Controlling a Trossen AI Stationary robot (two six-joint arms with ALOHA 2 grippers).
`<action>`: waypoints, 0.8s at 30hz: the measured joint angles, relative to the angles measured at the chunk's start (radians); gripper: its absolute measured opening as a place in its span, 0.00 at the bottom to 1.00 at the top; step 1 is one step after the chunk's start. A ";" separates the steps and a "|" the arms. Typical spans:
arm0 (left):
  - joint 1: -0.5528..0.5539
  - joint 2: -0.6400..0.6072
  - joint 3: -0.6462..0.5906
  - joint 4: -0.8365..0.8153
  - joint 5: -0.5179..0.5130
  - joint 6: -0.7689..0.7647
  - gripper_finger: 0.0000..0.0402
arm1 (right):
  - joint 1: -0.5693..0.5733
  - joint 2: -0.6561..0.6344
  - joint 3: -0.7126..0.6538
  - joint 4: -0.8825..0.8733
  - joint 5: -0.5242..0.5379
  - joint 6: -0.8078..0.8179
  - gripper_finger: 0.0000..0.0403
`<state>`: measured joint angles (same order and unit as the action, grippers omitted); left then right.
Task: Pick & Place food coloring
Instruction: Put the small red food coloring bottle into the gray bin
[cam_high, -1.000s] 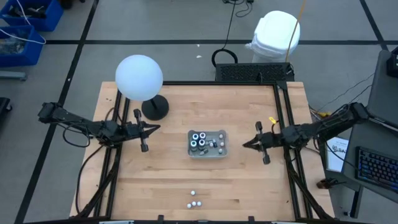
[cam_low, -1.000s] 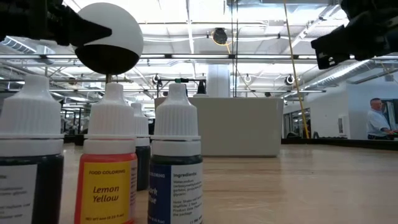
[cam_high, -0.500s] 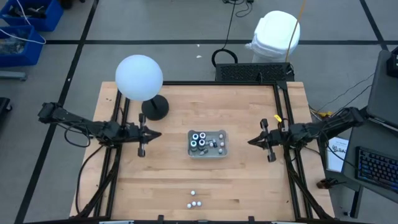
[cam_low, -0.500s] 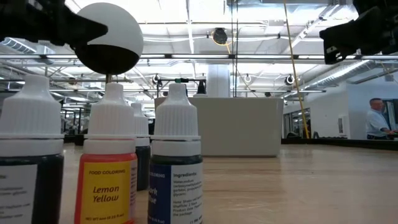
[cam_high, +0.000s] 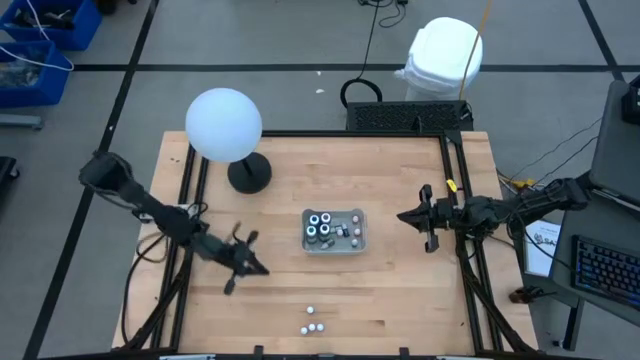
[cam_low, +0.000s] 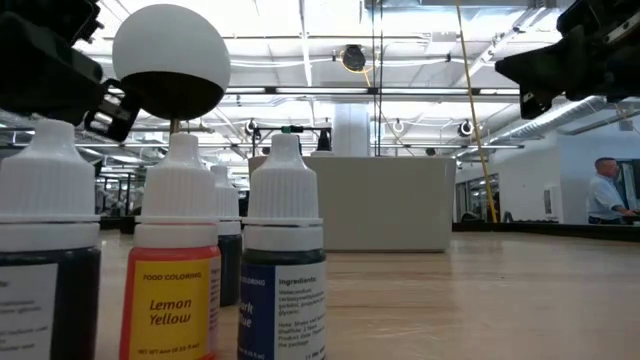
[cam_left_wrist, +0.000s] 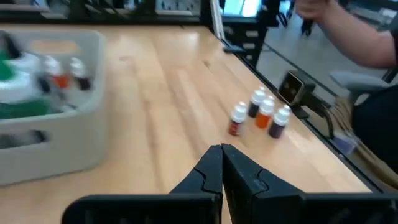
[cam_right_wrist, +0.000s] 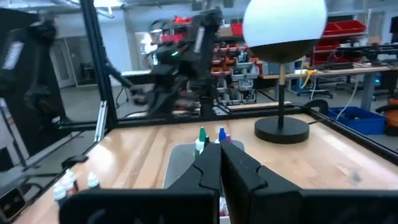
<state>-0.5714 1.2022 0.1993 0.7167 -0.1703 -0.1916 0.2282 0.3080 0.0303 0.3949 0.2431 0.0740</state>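
Several small food coloring bottles (cam_high: 312, 321) with white caps stand upright in a cluster at the table's near edge; in the low view the yellow one (cam_low: 180, 285) and a dark blue one (cam_low: 285, 275) stand closest. More bottles sit in the grey tray (cam_high: 334, 231) at mid-table. My left gripper (cam_high: 262, 270) hovers shut, left of the tray and pointing at the cluster (cam_left_wrist: 258, 115). My right gripper (cam_high: 402, 216) hangs shut to the right of the tray, pointing at it (cam_right_wrist: 186, 158).
A lamp with a white globe (cam_high: 224, 124) and a dark round base (cam_high: 249, 173) stands at the far left of the table. Black frame rails run along both sides. Bare wood lies between the tray and the bottle cluster. A person's arm (cam_left_wrist: 348, 31) shows beyond the near edge.
My left arm has swung from the table's left side toward the near edge and the centre, turning so that its shut fingers point at the bottle cluster. My right gripper has drifted slightly toward the far edge. The bottles and the tray have stayed put.
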 joint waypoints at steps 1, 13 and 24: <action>-0.025 0.056 0.021 0.022 -0.017 -0.013 0.02 | -0.005 0.000 0.000 -0.002 -0.002 0.009 0.00; -0.050 0.432 0.405 -0.159 -0.043 0.140 0.16 | -0.007 0.007 -0.003 -0.019 -0.008 0.023 0.00; 0.049 0.583 0.639 -0.264 0.218 0.272 0.48 | -0.007 0.008 -0.003 -0.035 -0.009 0.027 0.00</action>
<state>-0.5227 1.7850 0.8385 0.4529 0.0475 0.0802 0.2207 0.3157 0.0269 0.3599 0.2344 0.1009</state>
